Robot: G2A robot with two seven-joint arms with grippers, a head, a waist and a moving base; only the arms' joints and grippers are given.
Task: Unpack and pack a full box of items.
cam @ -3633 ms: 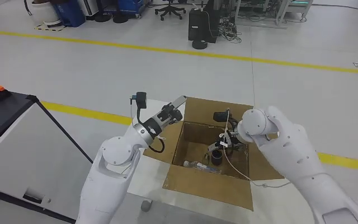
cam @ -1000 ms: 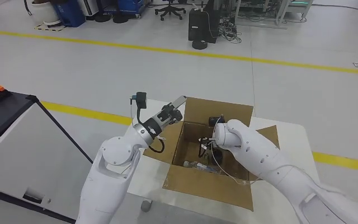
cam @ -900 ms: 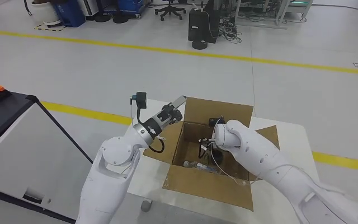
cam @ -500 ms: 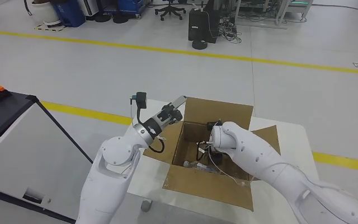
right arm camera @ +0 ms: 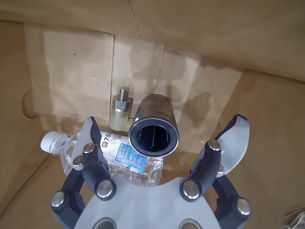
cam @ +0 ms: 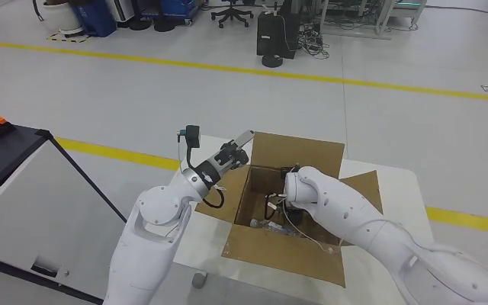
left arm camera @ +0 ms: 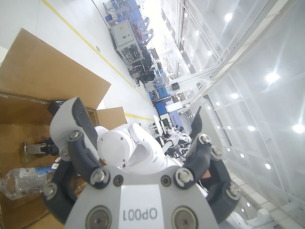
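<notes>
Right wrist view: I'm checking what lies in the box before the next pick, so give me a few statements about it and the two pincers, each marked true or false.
1. The right pincer is open and holds nothing. True.
2. The plastic bottle stands upright. False: it lies crumpled on its side on the floor of the cardboard box.
3. The linear bearing sits on the table outside the box. False: it is inside the box, beside the threaded fitting.
4. The left pincer is open and empty. True.
</notes>
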